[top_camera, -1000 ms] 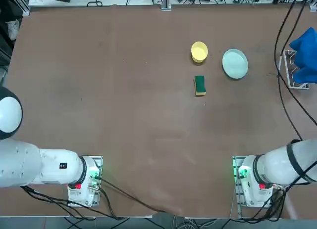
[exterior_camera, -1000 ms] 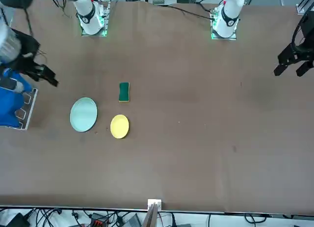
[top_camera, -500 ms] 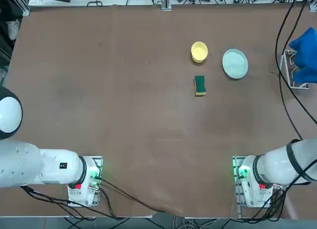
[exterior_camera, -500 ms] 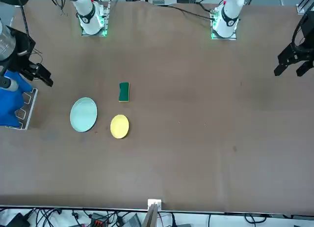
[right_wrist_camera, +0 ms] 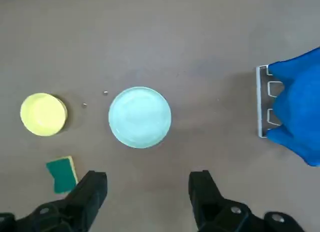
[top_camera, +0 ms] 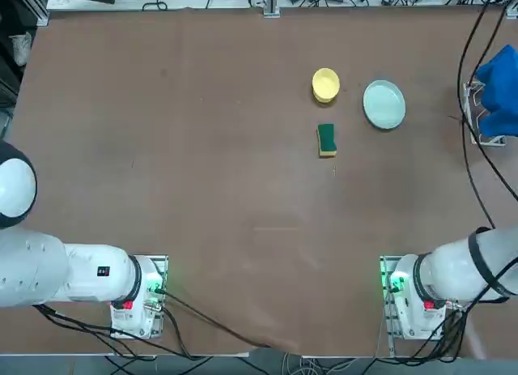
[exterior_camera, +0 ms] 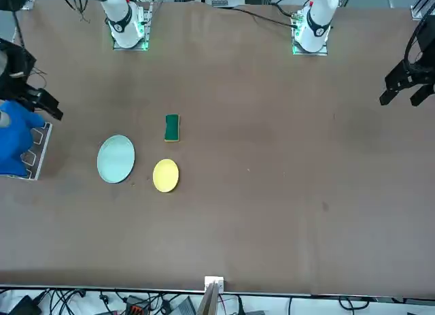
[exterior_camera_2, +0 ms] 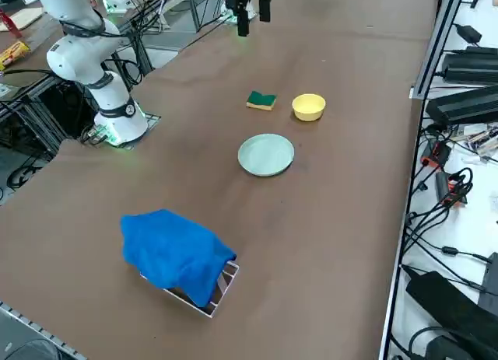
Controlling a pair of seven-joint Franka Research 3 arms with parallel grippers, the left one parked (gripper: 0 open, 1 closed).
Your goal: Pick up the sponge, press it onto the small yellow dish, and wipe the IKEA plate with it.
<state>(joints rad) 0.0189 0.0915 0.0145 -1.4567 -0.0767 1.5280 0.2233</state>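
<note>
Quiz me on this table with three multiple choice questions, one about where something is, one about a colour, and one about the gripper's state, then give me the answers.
1. Seen from overhead, the sponge lies:
A) on the plate
B) on the robot's side of the yellow dish
C) under the blue cloth

2. What colour is the cloth over the rack?
A) red
B) white
C) blue

3. How does the right gripper stand?
A) open, holding nothing
B) shut on the sponge
C) shut on the dish

1: B, the sponge lies nearer the arm bases than the yellow dish.
2: C, the cloth draped over the white rack is blue.
3: A, the right gripper has its fingers spread wide with nothing between them.
</note>
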